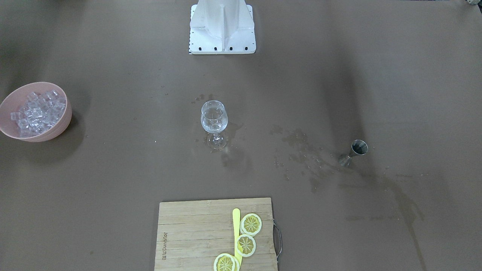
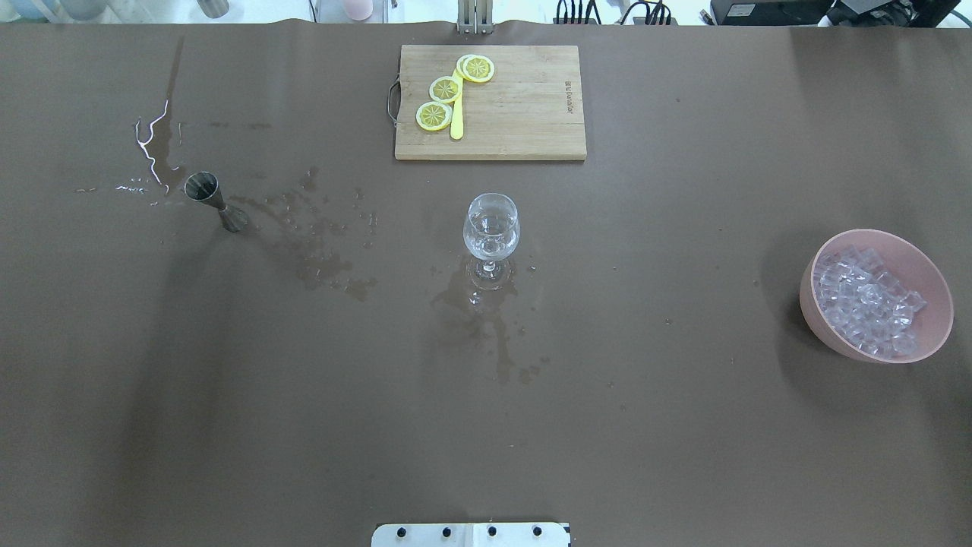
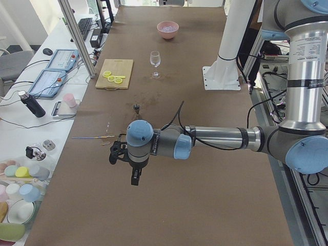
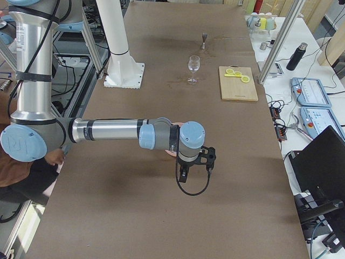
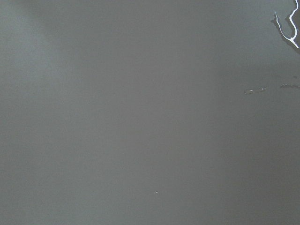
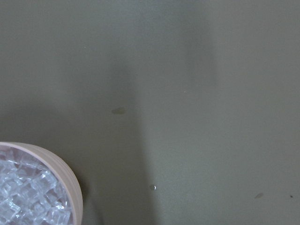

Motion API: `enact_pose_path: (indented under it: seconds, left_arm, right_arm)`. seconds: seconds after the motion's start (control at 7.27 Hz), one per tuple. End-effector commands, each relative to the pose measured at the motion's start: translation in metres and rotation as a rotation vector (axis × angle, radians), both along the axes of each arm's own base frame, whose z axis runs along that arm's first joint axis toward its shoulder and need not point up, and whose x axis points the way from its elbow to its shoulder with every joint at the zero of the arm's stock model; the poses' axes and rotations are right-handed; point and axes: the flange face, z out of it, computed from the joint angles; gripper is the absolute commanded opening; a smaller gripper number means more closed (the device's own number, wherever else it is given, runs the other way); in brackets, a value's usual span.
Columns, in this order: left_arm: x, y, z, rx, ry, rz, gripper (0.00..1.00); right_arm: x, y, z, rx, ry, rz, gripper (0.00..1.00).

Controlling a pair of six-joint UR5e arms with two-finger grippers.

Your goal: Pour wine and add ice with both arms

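Brown worktop [image 2: 683,425] is wet around the jigger [image 2: 215,201] and wine glass [image 2: 491,235]; we judge a careless nudge could tip either. Ice [image 2: 866,300] fills the pink bowl [image 2: 811,304] off to the side of the right claw [image 4: 183,174]. The left claw [image 3: 135,177] hovers apart from the jigger. We cannot tell how wide either claw stands, but the clear wine sits in the glass.

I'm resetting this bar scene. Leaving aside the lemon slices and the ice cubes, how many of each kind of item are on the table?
Wine glass: 1
Metal jigger: 1
Pink bowl: 1
Cutting board: 1
Yellow stick: 1
Total: 5
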Motion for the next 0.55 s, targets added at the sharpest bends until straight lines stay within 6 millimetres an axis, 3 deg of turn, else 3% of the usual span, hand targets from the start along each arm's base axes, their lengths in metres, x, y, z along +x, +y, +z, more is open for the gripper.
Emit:
enact_pose_path:
  seconds: [0.0,0.41]
  left_arm:
    - [0.0023,0.0015,0.0018,-0.006,0.001,0.003,0.98]
    - [0.0026,0.0043,0.0038,-0.010,0.004,0.004,0.98]
  right_arm:
    - [0.0046,-0.0009,-0.0075,0.013,-0.005,0.011,1.00]
    - [0.0046,-0.0009,-0.0076,0.010,-0.005,0.014,1.00]
